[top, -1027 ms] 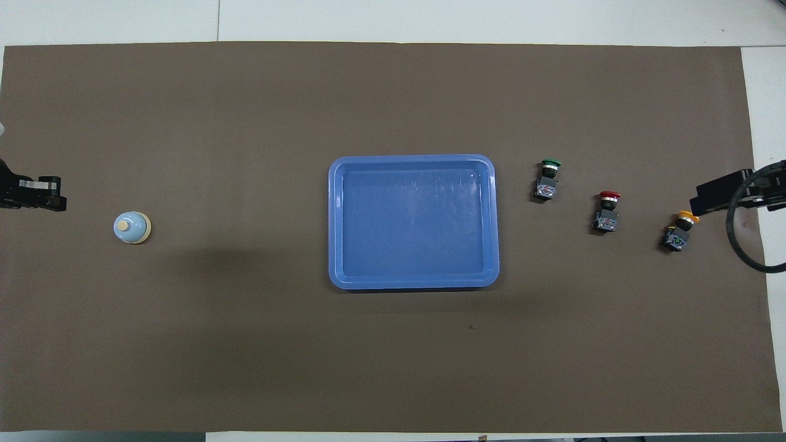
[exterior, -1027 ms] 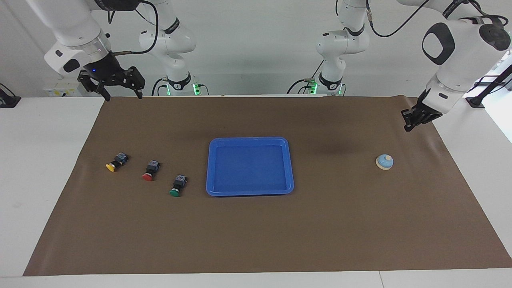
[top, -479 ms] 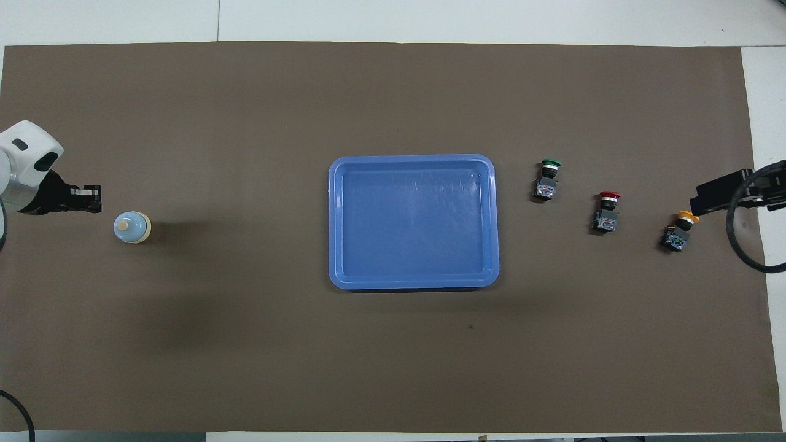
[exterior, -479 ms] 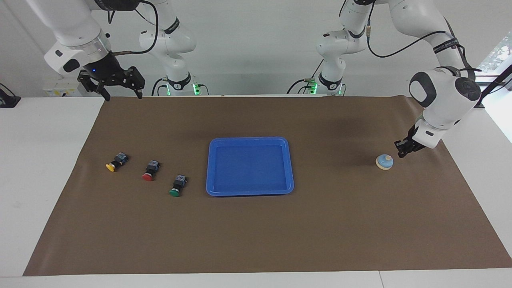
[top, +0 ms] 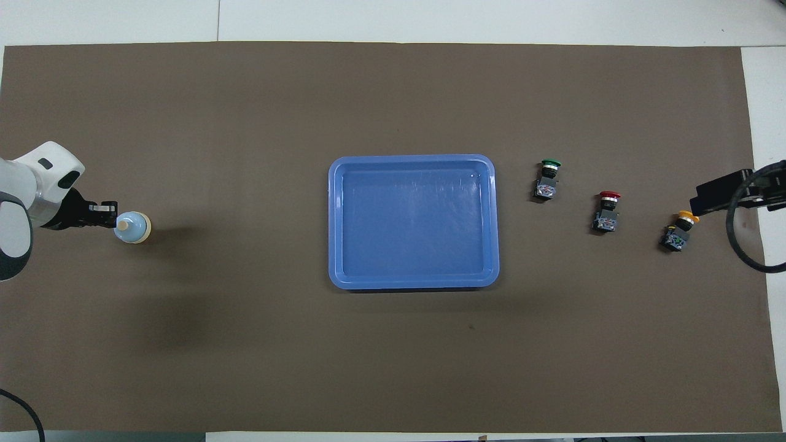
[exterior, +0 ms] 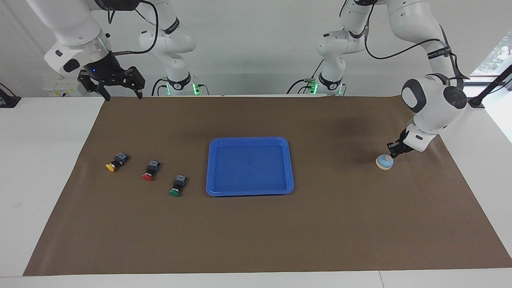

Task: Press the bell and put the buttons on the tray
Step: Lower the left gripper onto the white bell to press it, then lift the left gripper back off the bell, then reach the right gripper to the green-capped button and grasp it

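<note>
Left tool [exterior: 392, 154], fingertips pinched shut on nothing, sits right at the bell's [exterior: 385, 162] knob at the left arm's end of the surface [exterior: 340, 224]; in the overhead view the bell [top: 132, 227] lies at 3 o'clock from the tool tip [top: 110, 215], just touching or a hair apart, can't tell which. Likely next is a short downward press, left arm by far the nearer one. Right tool [exterior: 118, 86] waits spread wide, holding nothing, up over the middle of the mat's end edge; yellow button [exterior: 116, 162], red button [exterior: 150, 170], green button [exterior: 178, 185] lie in a row beside the empty tray [exterior: 250, 141] at mid-surface.
</note>
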